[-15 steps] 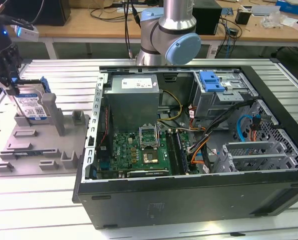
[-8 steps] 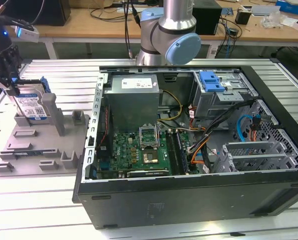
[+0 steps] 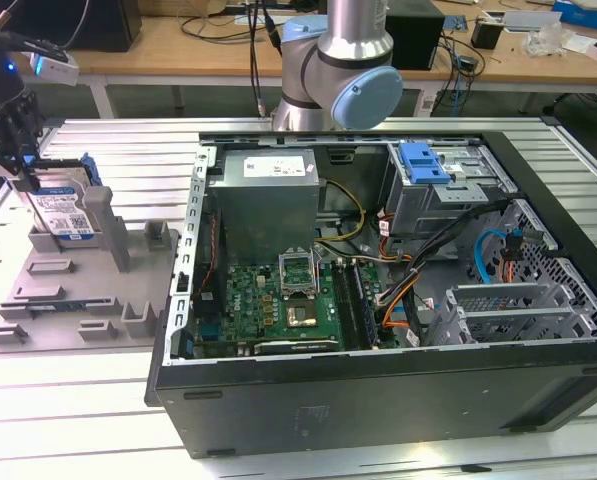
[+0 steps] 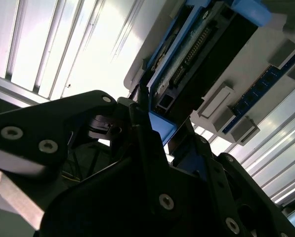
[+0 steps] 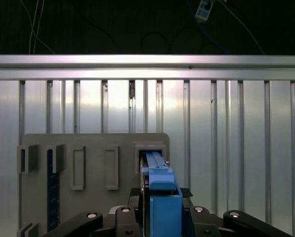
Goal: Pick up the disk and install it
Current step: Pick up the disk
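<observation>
The disk [image 3: 63,212] stands on edge in a slot of the grey fixture plate [image 3: 73,300] at the exterior view's left, its blue-and-white label facing the camera and a blue carrier rail around it. My gripper [image 3: 24,176] comes down on its upper edge. In the first wrist view the black fingers [image 5: 145,197] press both sides of the blue carrier [image 5: 163,195], and the disk [image 5: 154,160] still sits in its slot. The second wrist view shows my gripper [image 4: 159,129] clamped on the blue rail, with the disk's connector edge [image 4: 196,54] beyond it.
An open computer case [image 3: 378,390] lies at the exterior view's middle and right, with a motherboard, cables and a blue-fronted drive cage [image 3: 424,163] at the back. The arm's base [image 3: 333,60] stands behind it. A blue memory stick [image 5: 50,192] lies in the fixture plate [image 5: 93,143].
</observation>
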### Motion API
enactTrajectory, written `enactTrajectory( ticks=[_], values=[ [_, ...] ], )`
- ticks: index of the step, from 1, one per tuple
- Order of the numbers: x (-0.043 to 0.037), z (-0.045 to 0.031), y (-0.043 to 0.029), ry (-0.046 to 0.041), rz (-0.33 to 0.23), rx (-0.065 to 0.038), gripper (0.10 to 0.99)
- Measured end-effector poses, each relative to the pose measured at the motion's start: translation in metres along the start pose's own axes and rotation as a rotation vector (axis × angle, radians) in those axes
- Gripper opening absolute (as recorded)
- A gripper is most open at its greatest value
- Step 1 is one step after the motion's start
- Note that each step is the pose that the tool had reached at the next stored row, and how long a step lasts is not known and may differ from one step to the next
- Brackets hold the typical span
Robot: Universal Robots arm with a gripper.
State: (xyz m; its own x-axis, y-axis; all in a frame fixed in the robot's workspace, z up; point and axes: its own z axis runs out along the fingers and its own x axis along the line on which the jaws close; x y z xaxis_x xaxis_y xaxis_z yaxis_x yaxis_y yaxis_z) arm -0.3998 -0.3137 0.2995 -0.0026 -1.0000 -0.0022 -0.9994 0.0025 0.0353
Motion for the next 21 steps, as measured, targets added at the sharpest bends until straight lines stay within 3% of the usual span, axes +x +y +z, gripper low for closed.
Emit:
enactTrajectory(
  ticks=[2,3,15,21],
  values=[
    [0.0000,0.0000,0.0000,0.0000,0.000,0.000,0.412],
    [0.0000,0.0000,0.0000,0.0001,0.000,0.000,0.369],
    [0.0000,-0.0001,0.0000,-0.0001,0.000,0.000,0.369],
    [0.0000,-0.0095,0.0004,0.0000,0.000,0.000,0.369]
  ],
)
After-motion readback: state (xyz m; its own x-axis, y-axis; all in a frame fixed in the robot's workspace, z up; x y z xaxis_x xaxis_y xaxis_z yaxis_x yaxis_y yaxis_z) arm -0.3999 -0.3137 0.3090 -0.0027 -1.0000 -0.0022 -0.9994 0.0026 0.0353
